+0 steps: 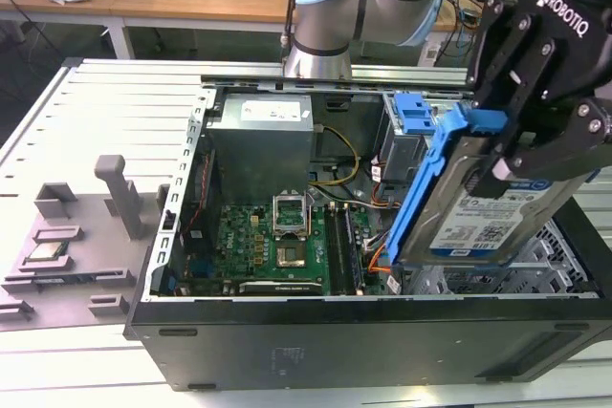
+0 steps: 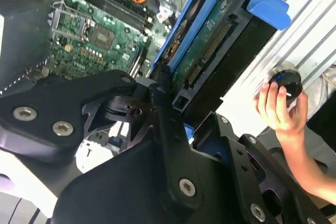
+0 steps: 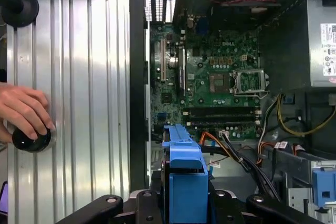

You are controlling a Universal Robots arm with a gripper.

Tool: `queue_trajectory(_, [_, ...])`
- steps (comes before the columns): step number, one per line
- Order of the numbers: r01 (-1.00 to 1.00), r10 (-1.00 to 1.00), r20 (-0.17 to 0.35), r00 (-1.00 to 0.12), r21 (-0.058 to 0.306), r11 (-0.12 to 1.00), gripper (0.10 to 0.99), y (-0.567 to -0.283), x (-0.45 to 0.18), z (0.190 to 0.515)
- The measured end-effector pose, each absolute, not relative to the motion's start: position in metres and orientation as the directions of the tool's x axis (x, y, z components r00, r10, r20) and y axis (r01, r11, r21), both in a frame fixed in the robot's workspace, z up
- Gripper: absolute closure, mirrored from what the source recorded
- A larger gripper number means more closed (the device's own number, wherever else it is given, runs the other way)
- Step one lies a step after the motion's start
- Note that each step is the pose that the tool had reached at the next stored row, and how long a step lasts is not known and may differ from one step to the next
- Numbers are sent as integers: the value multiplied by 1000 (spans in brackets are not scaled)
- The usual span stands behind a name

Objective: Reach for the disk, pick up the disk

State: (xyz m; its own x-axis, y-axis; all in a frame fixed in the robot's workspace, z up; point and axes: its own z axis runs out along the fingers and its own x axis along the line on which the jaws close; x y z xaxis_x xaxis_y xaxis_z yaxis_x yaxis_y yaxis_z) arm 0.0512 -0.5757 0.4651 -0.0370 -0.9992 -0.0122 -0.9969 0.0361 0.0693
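My gripper [image 1: 512, 155] is pinched on the disk [image 1: 478, 222], which hangs tilted above the open computer case [image 1: 335, 332], over its drive-bay corner on the exterior view's right. The silver face with the white-and-blue label shows there, but my black fingers [image 1: 535, 64] cover its upper end, and the blue bracket [image 1: 430, 179] hides one long edge.

In the second wrist view I see the disk [image 2: 210, 61] from underneath: its green circuit board and connector row sit inside the blue frame, while the lower end disappears behind my gripper [image 2: 163, 108] linkage. In the first wrist view, the bracket's blue end [image 3: 184, 182] rises between the finger links, and the drive body itself is hidden behind it.

Below lies the motherboard [image 1: 282, 241] with its open processor socket [image 1: 290, 217], and the grey power supply [image 1: 263, 145] stands behind it. Orange and yellow cables [image 3: 220, 140] run near the bay; where they end I cannot make out. A blue latch [image 1: 416, 117] sits at the bay's top.

On the ribbed table [image 1: 105, 131], right beside the case, a grey fixture [image 1: 67, 255] holds a small processor chip [image 1: 48, 252]. A person's hand [image 3: 23, 111] rests on a black knob [image 3: 31, 139] on the table, the arm cut off by the frame edge.
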Motion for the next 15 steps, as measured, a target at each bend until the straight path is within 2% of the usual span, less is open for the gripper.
queue_trajectory(15, [-995,-999,-11,-37,91,36,722,-553,115,455])
